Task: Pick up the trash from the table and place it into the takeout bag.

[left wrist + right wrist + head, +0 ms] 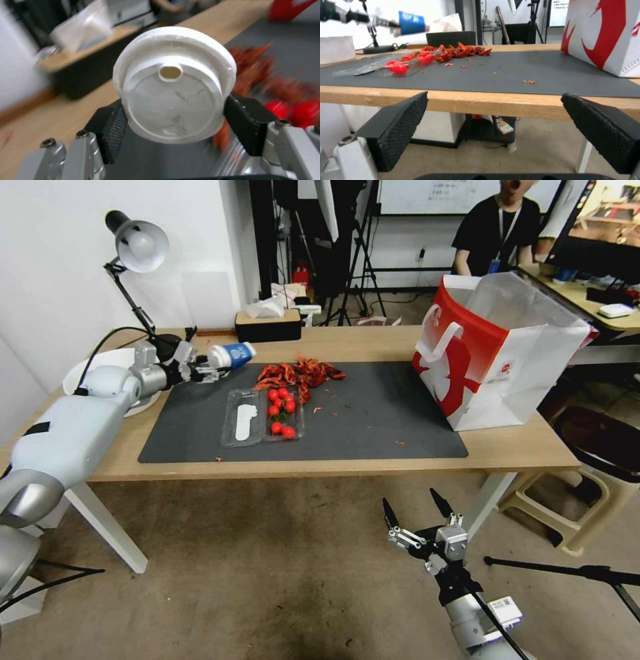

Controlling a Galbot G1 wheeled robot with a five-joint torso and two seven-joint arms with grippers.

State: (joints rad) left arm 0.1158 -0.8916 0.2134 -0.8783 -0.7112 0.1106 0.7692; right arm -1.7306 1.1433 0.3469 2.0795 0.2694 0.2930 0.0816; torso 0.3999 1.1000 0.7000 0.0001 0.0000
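A long light-wood table (333, 343) topped by a dark grey mat (373, 420) carries a white-and-red takeout bag (500, 357), standing open at its right end. Near the mat's far edge lies a heap of red crayfish shells (300, 373), with a clear plastic tray of cherry tomatoes (263, 415) just in front of it. Above the mat's far left corner, the left gripper (212, 373) clamps a blue-and-white paper cup (231, 355) by its white lid (173, 82), the cup held on its side off the table. The right gripper (415, 508) hangs just in front of the table's front edge, jaws spread wide, holding nothing.
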